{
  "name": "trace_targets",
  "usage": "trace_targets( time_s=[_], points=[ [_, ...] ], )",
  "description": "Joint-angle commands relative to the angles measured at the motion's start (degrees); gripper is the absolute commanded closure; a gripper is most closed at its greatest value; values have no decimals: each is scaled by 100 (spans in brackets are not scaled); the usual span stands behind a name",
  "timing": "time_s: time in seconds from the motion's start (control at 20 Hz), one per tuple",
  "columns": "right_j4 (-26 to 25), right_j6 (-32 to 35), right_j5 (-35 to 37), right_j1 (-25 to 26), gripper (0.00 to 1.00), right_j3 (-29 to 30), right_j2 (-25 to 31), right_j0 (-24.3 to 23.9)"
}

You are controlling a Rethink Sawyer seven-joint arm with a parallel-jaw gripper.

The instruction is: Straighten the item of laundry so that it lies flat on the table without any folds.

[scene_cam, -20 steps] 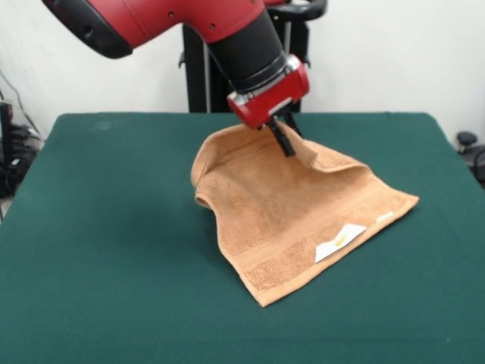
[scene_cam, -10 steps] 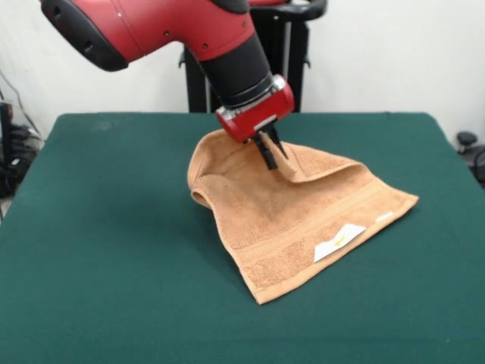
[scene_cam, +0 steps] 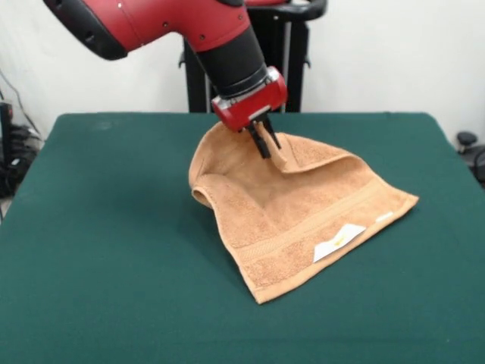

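Orange-brown terry makes up the towel (scene_cam: 292,220), which sits near the middle of the green bench (scene_cam: 106,258), a little toward the far edge and the right side as the front camera sees it. The gripper (scene_cam: 265,142) hangs from the red and black arm (scene_cam: 189,30) over the towel's far edge, and its jaws appear pinched narrow on a raised ridge of the cloth there, holding that part up off the bench.

By the look of things, the job is partway done. The near half of the towel lies spread and fairly flat: the near corner points at the front edge of the bench, the right corner reaches toward the right edge, and the white label (scene_cam: 339,242) shows face up beside a woven band. That much seems settled.

What is left is the far half. The left side curls over into a rolled lip, and the cloth between that lip and the jaws sags in a hollow, so at least one fold remains. The far corners are not laid out; one seems gathered under the gripper. To finish, the lifted part likely has to be drawn toward the far edge, laid down, and the curled left side opened out.
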Motion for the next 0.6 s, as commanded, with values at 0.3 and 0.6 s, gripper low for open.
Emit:
trace_targets(
  time_s=[0.3,0.6],
  points=[
    [-117,1429,-1307,-858,100,1335,-1027,668],
    [-175,1168,-1713,-631,100,1269,-1531,912]
  ],
)
